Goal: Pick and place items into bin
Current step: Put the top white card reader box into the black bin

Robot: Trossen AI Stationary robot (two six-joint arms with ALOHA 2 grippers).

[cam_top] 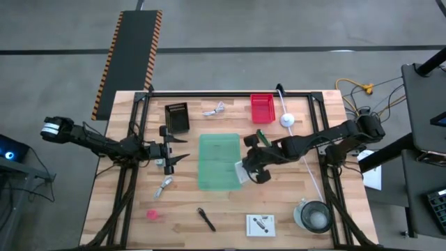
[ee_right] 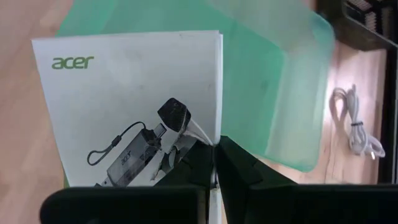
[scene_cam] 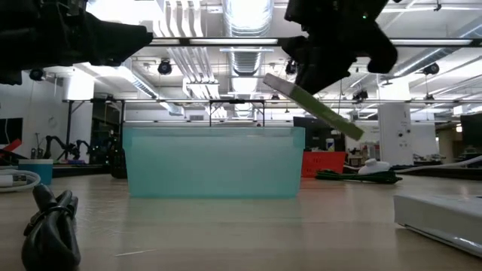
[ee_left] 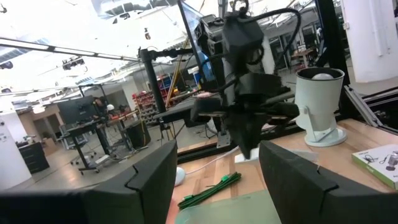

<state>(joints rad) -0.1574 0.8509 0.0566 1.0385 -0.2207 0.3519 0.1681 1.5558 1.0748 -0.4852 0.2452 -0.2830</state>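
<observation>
High view shows the right gripper (cam_top: 245, 167) at the right edge of the translucent green bin (cam_top: 218, 161) in the middle of the wooden counter (cam_top: 230, 213), its jaws closed on a white printed packet (cam_top: 240, 173). Right wrist view confirms the grip: the packet (ee_right: 134, 112), printed with a green logo and a picture of a small black device, is pinched at its edge between the dark fingers (ee_right: 239, 167), with the bin (ee_right: 273, 81) just beyond it and a white coiled cable (ee_right: 356, 129) lying on the wood past the bin's far side. Low view has the packet (scene_cam: 312, 105) tilted in the air above the bin's (scene_cam: 215, 162) right end. The left gripper (cam_top: 174, 151) hangs over the counter left of the bin, jaws open and holding nothing. Other items lie loose: a pink blob (cam_top: 152, 215) and a bundled black cable near the front edge, and a second packet (cam_top: 260, 224) beside them.
</observation>
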